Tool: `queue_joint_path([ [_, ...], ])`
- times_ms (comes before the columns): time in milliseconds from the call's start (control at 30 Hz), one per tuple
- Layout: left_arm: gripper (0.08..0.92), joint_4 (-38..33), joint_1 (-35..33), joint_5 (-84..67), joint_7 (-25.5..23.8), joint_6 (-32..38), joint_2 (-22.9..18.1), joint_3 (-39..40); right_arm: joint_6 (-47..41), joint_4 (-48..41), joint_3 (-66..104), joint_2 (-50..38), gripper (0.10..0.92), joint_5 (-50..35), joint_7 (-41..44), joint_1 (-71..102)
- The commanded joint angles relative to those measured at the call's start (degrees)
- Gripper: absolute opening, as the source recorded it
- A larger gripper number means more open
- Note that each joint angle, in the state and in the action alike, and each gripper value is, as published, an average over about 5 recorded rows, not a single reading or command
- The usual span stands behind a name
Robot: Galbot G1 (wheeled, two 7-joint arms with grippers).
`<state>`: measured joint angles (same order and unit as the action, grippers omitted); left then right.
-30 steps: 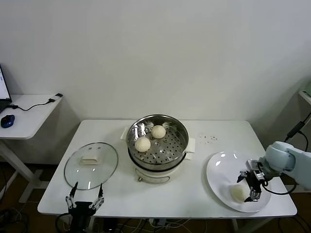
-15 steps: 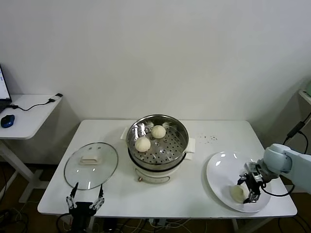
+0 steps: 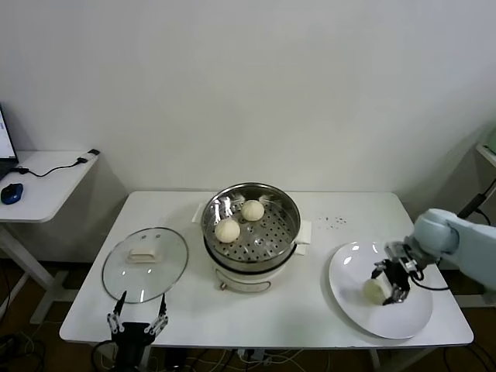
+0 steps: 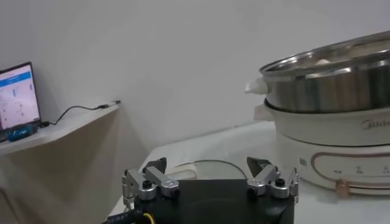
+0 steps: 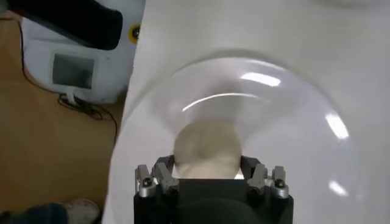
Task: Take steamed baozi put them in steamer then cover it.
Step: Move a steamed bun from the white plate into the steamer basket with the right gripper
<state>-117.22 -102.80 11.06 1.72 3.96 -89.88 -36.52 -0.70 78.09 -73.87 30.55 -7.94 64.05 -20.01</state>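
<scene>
My right gripper [image 3: 385, 287] has closed on a baozi [image 3: 374, 291] and moved. A moment ago it sat low near the front edge of the white plate [image 3: 349, 263] with its fingers wide around the bun. Now the fingers squeeze the bun from both sides, and gripper and bun are closer to the middle of the plate and nearer the steamer [image 3: 252, 225]. In my right wrist view the bun [image 5: 206, 148] fills the gap between my fingers [image 5: 163, 173], and I think it is lifted a little off the plate [image 5: 292, 109], but I cannot be sure.

This means the grab worked, I think. Two buns already sit on the holey tray inside the steamer, one [image 3: 228, 230] nearer me and one [image 3: 253, 210] behind it. This is the third. The steamer is off to the left of my right gripper, with bare table between us, so next comes a lift and a carry over its rim.

My left gripper [image 3: 137, 322] waits at the front table edge, fingers wide, holding nothing. The glass lid [image 3: 145, 263] lies flat just beyond it, ready for covering at the end.
</scene>
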Motion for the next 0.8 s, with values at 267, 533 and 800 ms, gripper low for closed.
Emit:
queue_joint_path([
  [267,0.823,0.03,-0.09,0.01,0.04,-0.11,-0.09,-0.23,22.36,-9.28,-14.25,24.63,0.695,-5.99,5.86,-31.31],
  [533,0.823,0.14,0.18,-0.19,0.04,-0.48,0.06,-0.40,29.23,-8.89,-10.50,36.36,0.691,-4.95,5.05,-29.36],
  [800,0.823,-0.41,0.18,-0.25,0.02,-0.90,0.04,-0.35,32.91,-9.84,-6.98,45.41,0.687,1.42,4.19,-21.36],
])
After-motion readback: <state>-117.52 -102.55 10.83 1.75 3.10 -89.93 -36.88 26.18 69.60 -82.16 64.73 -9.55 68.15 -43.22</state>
